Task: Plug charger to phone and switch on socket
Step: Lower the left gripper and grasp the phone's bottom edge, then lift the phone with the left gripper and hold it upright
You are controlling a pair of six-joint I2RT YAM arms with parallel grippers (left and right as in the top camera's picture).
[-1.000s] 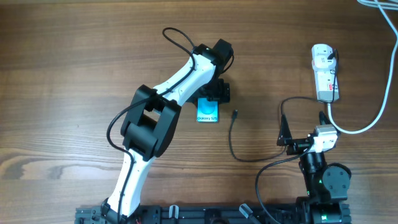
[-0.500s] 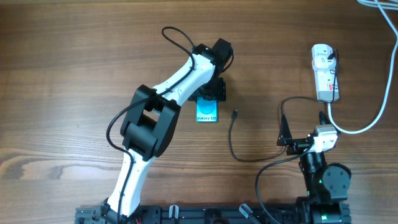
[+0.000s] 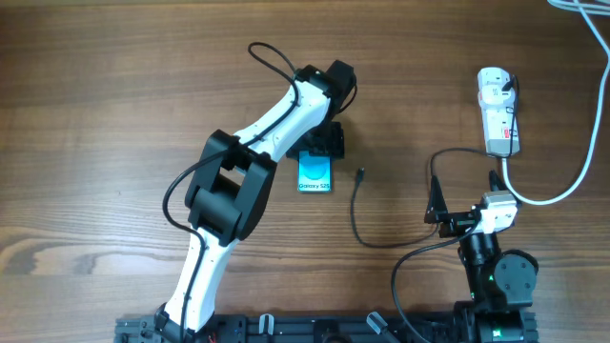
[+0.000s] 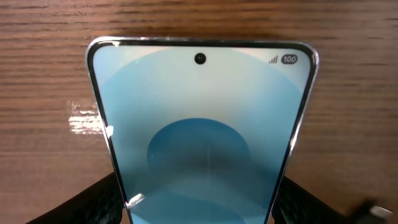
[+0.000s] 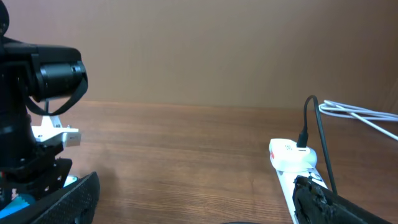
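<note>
The phone is being lifted off the wooden table, a little at 3 o'clock of the middle, its long axis running 12 to 6 o'clock seen from overhead; the end lettered "Galaxy S25" points to 6 o'clock, toward the arm bases, and the other end is tucked under the left fingers. From the left wrist the glass is glossy, pale cyan with a darker blue disc; it has rounded corners in a thin pale frame, a punch-hole lens and a "100" badge along the top edge. The dark left fingers press against both long edges and have hold of it.

The charger, a thin black cable, ends in a small plug tip just at 3 o'clock of the phone, apart from it and aimed at 12 o'clock; the cable trails to 6 o'clock, then bends off toward the right arm.

The socket, a white plastic strip with a grey end at 6 o'clock, also lies 12 to 6, well apart at 3 o'clock of the phone; a black adapter sits in its 12 o'clock end, and a thicker white cord loops away. The right fingers are spread wide with nothing between them.
</note>
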